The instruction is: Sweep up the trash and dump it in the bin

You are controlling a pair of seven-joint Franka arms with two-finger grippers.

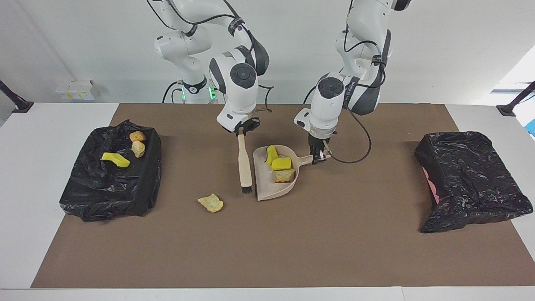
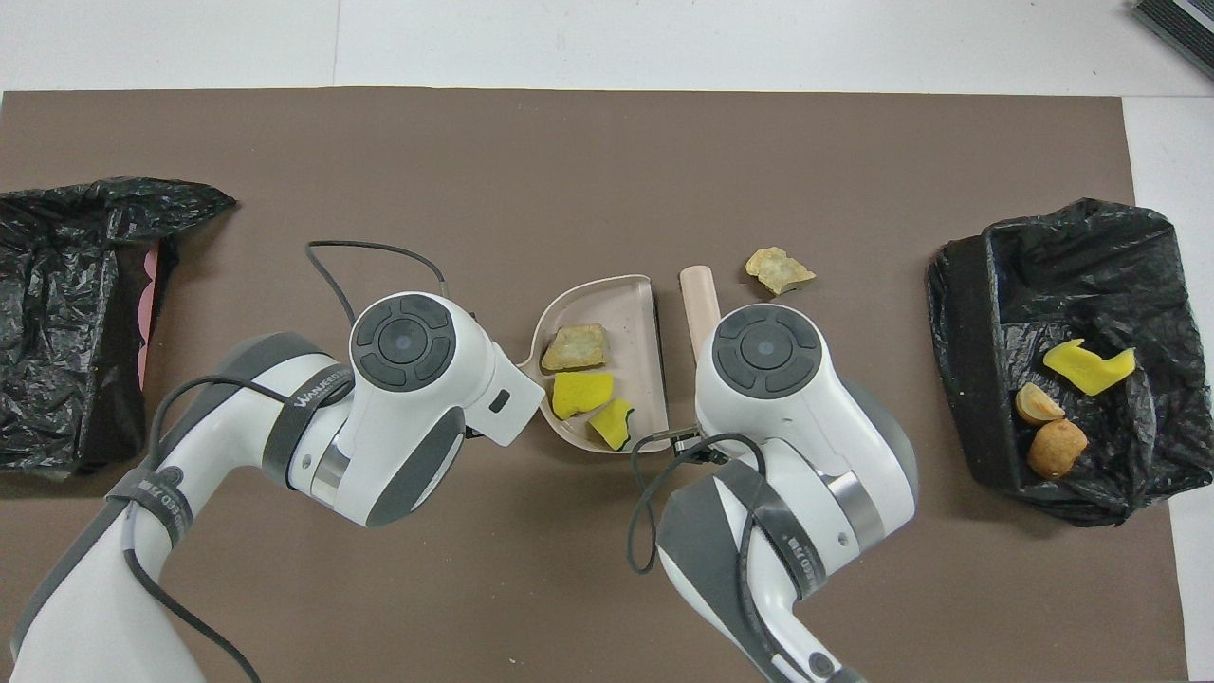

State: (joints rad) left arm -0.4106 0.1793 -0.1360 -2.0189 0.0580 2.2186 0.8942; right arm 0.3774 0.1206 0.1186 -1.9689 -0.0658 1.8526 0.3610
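A beige dustpan [image 1: 271,189] [image 2: 612,302] lies mid-table with three pieces of trash in it: two yellow sponge bits [image 1: 281,163] [image 2: 579,394] and a tan crusty lump [image 1: 284,175] [image 2: 575,346]. My left gripper [image 1: 319,156] is shut on the dustpan's handle. My right gripper [image 1: 241,130] is shut on the top of the beige brush [image 1: 243,161] [image 2: 698,296], whose dark bristles hang just off the table beside the pan's mouth. One tan scrap [image 1: 211,203] [image 2: 778,269] lies loose, farther from the robots than the brush. In the overhead view the wrists hide both grippers.
The black-lined bin [image 1: 146,179] [image 2: 967,360] at the right arm's end holds a yellow sponge piece [image 1: 115,159] and two orange lumps [image 1: 138,142]. A second black-bagged bin [image 1: 468,179] [image 2: 66,313] sits at the left arm's end.
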